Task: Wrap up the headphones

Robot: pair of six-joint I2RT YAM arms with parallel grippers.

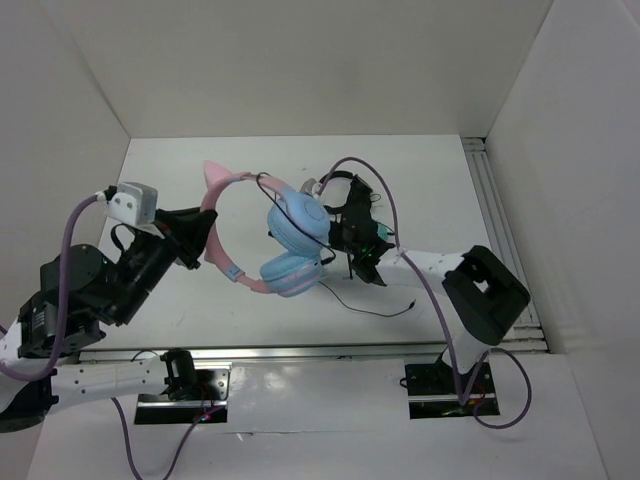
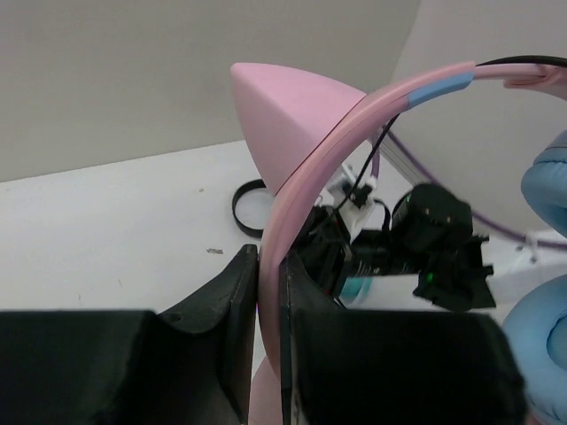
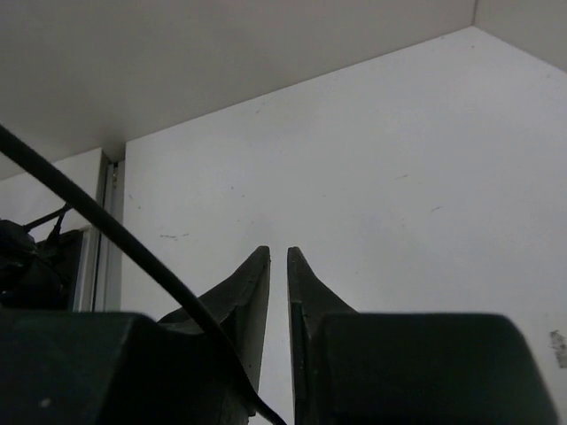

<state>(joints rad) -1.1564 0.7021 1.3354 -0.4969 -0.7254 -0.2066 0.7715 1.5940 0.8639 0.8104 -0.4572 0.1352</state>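
The left gripper (image 2: 270,266) pinches the headphones (image 1: 290,235) by their pink band, holding them over the middle of the tabletop (image 1: 420,180). The right gripper (image 3: 277,261) has its jaws a slit apart and empty. The cable (image 3: 106,226), draped across its finger, could snag or slip free.

White tabletop (image 1: 420,180), white panel walls (image 1: 300,60) on three sides; metal rail (image 1: 497,225), possibly aluminium, right edge.

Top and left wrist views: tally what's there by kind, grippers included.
Headphones: 1
Grippers: 2 (left gripper, right gripper)
Black ring on the table: 1
Total: 4
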